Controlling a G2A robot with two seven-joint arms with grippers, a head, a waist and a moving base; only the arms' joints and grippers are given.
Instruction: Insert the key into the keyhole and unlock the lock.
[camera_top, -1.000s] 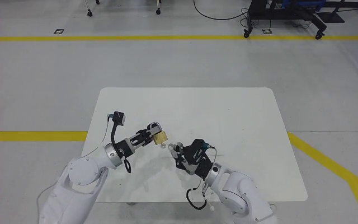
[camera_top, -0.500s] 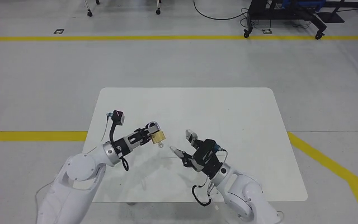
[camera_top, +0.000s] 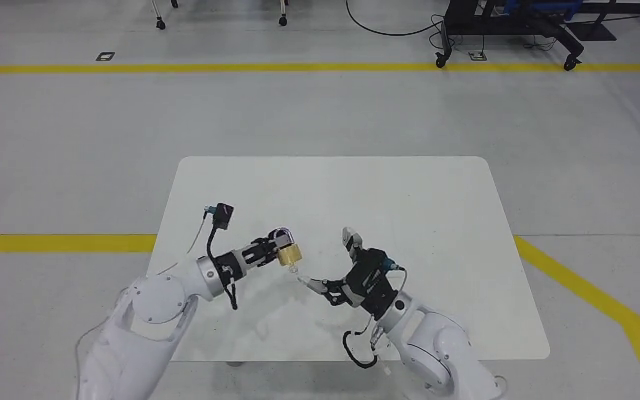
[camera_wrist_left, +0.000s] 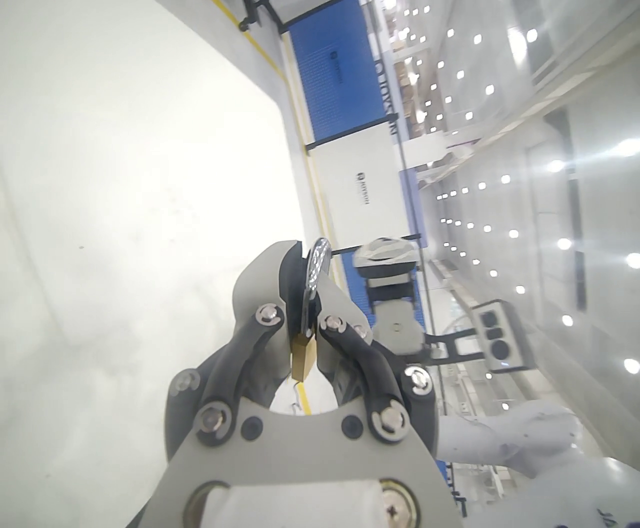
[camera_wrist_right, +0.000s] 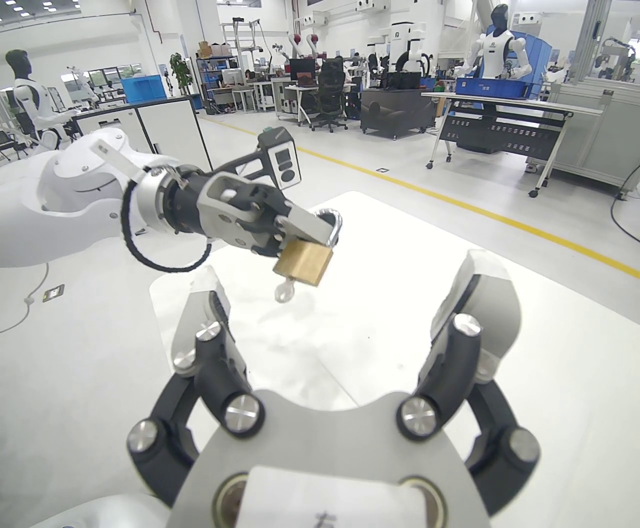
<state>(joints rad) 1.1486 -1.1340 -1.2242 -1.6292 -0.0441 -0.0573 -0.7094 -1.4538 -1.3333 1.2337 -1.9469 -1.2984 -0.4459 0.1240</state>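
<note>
Starting closest to the robot, you have the right gripper (camera_top: 330, 262) over the near part of the table (camera_top: 420, 200). Its jaws are spread wide apart with nothing between them. In its own wrist view the right gripper (camera_wrist_right: 345, 290) points straight at the lock (camera_wrist_right: 304, 262), a short way off and not touching it.

Just beyond, to the left, the left gripper (camera_top: 272, 248) holds the lock (camera_top: 289, 256) above the table (camera_wrist_right: 410, 220). Its jaws are clamped on the steel shackle (camera_wrist_right: 336, 222), and the brass body hangs below the fingertips, tilted a little. From the right wrist you can see the left gripper (camera_wrist_right: 300, 225) side on, with the key (camera_wrist_right: 286, 292) seated in the keyhole on the underside of the body. Only its round head sticks out, pointing down toward the table.

The left wrist view looks along the left gripper (camera_wrist_left: 305, 280). The shackle (camera_wrist_left: 316, 260) is pinched edge-on between the two pads, and the lock (camera_wrist_left: 303, 357) shows as a narrow brass strip in the gap between the finger links. The white table (camera_wrist_left: 125, 175) lies beyond it.

Past the far edge of the table, a yellow line (camera_top: 300, 68) runs across the floor. A dark wheeled cart (camera_top: 510, 25) stands beyond that line at the far right.
</note>
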